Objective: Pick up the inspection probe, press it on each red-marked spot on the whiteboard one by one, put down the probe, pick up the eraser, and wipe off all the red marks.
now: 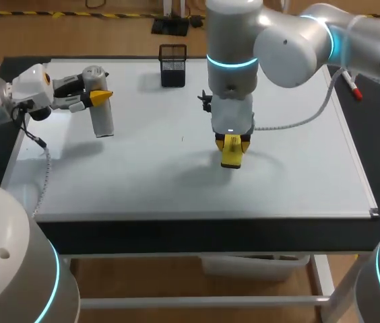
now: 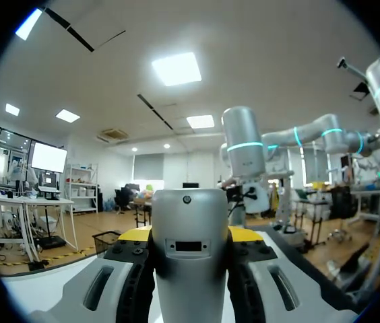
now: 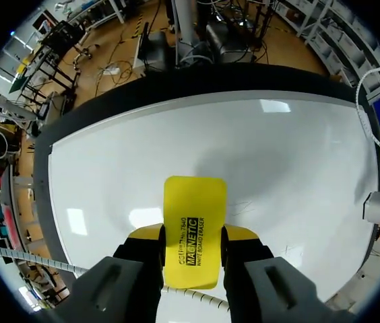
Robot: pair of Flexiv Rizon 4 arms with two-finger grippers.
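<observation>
Both grippers are closed on tools. At the whiteboard's [image 1: 298, 182] far-left part, the left gripper [image 1: 100, 98] clamps the grey inspection probe [image 1: 102, 120]. Over the board's middle, the right gripper [image 1: 232, 142] pinches the yellow eraser [image 1: 231, 157], which is possibly touching the surface. A black mesh holder [image 1: 172, 65] stands at the far edge.

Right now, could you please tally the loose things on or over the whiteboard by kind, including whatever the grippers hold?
inspection probe: 1
yellow eraser: 1
black mesh pen holder: 1
Total: 3
</observation>
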